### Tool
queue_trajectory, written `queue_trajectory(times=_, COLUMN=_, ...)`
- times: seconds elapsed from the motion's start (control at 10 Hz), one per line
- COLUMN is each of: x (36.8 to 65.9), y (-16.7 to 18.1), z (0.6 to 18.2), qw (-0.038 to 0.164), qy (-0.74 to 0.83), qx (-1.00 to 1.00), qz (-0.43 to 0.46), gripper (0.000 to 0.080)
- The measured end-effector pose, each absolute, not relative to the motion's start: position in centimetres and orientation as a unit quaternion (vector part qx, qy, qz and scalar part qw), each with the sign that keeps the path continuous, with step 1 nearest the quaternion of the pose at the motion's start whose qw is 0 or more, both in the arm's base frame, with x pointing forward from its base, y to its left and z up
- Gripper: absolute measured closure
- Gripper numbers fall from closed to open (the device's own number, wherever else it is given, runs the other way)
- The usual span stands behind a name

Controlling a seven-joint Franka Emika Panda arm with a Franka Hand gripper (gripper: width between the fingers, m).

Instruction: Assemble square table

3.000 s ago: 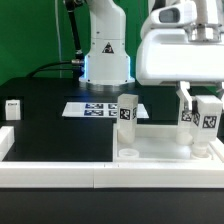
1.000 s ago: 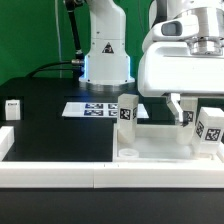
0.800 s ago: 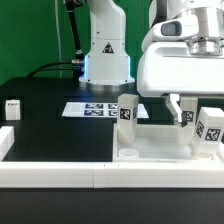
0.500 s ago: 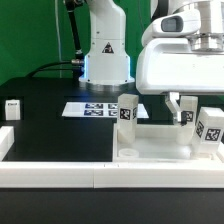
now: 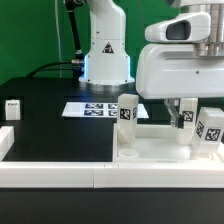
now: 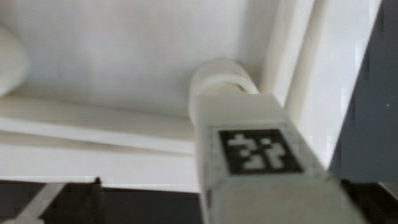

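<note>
A black table [image 5: 50, 135] carried the parts of a square table, with the white base of the robot arm [image 5: 105, 50] standing at its far edge. The square tabletop panel [image 5: 160, 140], white and rimmed, lay flat by the table's near edge toward the exterior view's right. It lay just behind the long low white border rail [image 5: 55, 172] that ran along that edge. A short white leg [image 5: 127, 110] with a black-and-white tag stood upright at the panel's far corner on the exterior view's left. A second tagged leg [image 5: 208, 130] stood at the panel's edge on the exterior view's right and looked slightly tilted. The gripper [image 5: 186, 115] hung just beside this second leg, low over the panel, under its bulky white housing. Its jaws were spread wide and grasped nothing; whether a finger touched the leg could not be told. A third leg [image 5: 12, 108] stood close to the second, on the exterior view's right. The marker board [image 5: 95, 108] lay flat near the table's far edge, in front of the robot base. In the wrist view the second leg [image 6: 249, 130] filled the middle, rounded end and square tag showing, close against the raised rim of the panel [image 6: 107, 110].
</note>
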State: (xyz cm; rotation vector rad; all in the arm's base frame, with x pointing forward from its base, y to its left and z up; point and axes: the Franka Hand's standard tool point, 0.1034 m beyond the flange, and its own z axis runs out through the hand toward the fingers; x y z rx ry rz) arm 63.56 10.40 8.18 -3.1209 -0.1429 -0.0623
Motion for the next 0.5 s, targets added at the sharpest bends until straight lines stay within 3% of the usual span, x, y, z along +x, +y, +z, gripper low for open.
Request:
queue_trajectory(times=0.2, x=64.11, y=10.66, z=8.90, qw=0.013, qy=-0.029, qx=-0.999, qz=0.035, gripper=0.0151)
queue_trajectory(times=0.4, x=64.26, y=10.56, z=8.91, qw=0.013, qy=-0.020, qx=-0.999, qz=0.034, gripper=0.0153)
queue_trajectory(times=0.5, x=64.26, y=10.55, z=8.91, qw=0.012, qy=-0.007, qx=-0.999, qz=0.034, gripper=0.0323)
